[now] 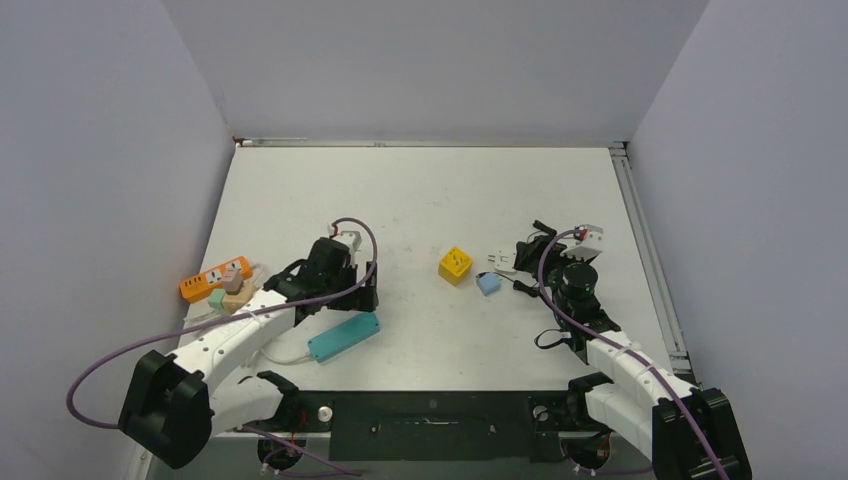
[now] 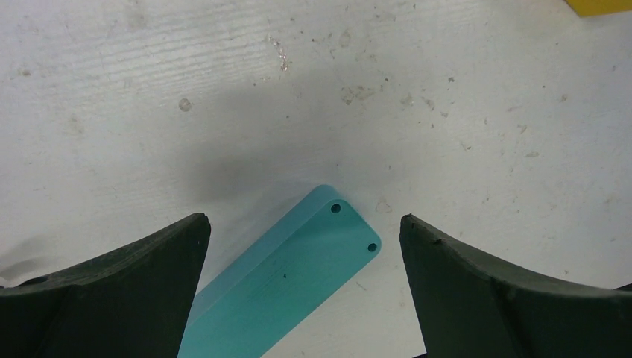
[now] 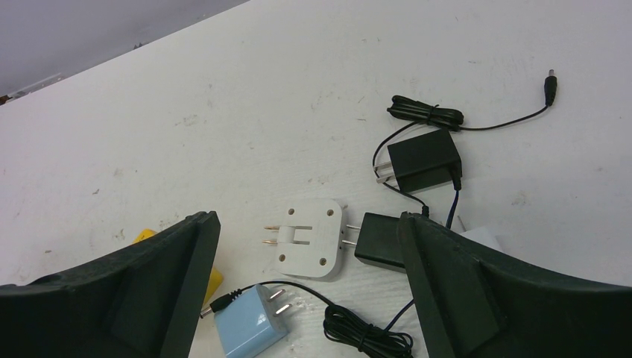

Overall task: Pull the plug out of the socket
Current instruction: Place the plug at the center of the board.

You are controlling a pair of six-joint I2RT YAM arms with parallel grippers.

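White and square, the socket block (image 3: 310, 239) lies flat on the table (image 1: 420, 190) just ahead of the right gripper (image 3: 309, 287), between its wide-apart fingers (image 3: 477, 287) — nothing held. A black plug adapter (image 3: 380, 240) is still seated in the block's right side, while bare prongs stick out of its left. Near the block lie a light blue charger (image 3: 250, 322) with a black cord, a second black adapter (image 3: 423, 159) beyond, and a yellow block (image 1: 455, 265) to its left. Well left of the block, the left gripper (image 2: 305, 257) stands open over a teal power strip (image 2: 287, 280); an orange power strip (image 1: 215, 279) lies farther left.
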